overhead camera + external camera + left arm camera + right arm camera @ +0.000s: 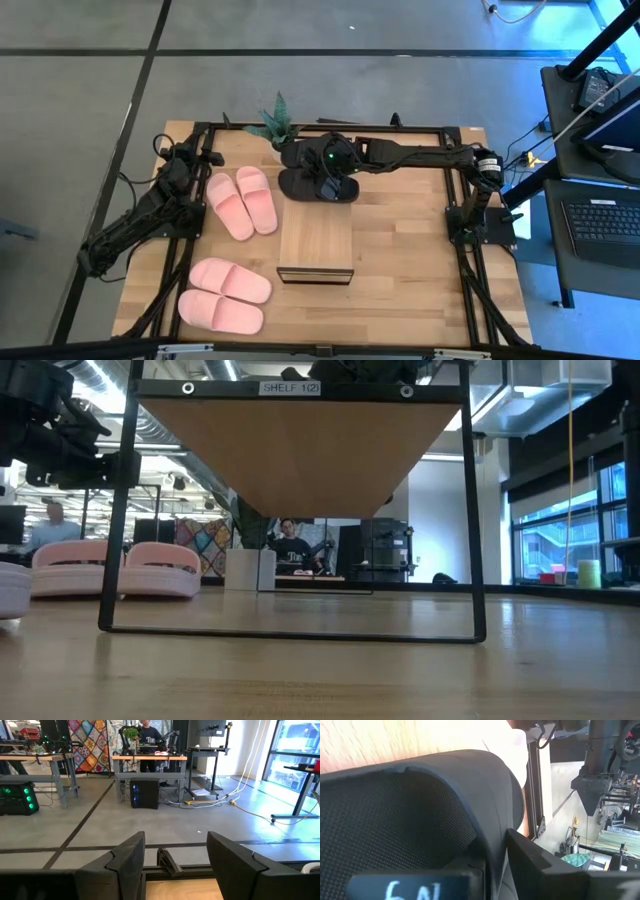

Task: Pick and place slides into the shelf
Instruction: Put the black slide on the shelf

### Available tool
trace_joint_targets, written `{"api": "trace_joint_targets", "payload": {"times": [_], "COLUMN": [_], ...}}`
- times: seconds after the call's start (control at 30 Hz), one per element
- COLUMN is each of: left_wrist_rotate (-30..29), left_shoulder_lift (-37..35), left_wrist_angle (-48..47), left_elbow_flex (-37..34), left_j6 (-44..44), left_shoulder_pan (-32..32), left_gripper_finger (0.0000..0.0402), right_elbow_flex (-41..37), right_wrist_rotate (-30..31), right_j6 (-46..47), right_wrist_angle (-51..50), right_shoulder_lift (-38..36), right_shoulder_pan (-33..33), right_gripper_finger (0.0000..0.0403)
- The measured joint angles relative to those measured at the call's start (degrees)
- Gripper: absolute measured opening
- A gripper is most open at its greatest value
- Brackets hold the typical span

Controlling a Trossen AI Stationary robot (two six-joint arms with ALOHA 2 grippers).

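Tabletop [400,250] | right pincer [328,185] clamps black slide [420,820]; hidden low

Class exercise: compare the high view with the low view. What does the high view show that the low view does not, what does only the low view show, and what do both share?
Only the high view: the black slides behind the shelf, with the right gripper shut on one of them; a pink pair near the front corner; a plant.
Only the low view: the shelf's label, its empty underside, and a person in the room behind.
Both: the shelf and the pink slides to its left; the left arm.
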Motion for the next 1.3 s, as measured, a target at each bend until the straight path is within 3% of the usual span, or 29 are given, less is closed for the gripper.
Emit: {"api": "trace_joint_targets", "payload": {"times": [0.87, 1.3], "left_wrist_rotate": [0.0, 0.0], "left_shoulder_lift": [0.0, 0.0], "left_wrist_angle": [0.0, 0.0], "left_elbow_flex": [0.0, 0.0], "left_j6": [0.0, 0.0], "left_shoulder_pan": [0.0, 0.0], "left_gripper_finger": [0.0205, 0.0205], "right_elbow_flex": [0.0, 0.0], "right_wrist_rotate": [1.3, 2.2], "right_j6": [2.1, 6.3], "right_wrist_angle": [-0.1, -0.1], "right_shoulder_lift": [0.0, 0.0], "right_shoulder_pan": [-0.2, -0.7], "right_gripper_finger": [0.0194, 0.0204]}}
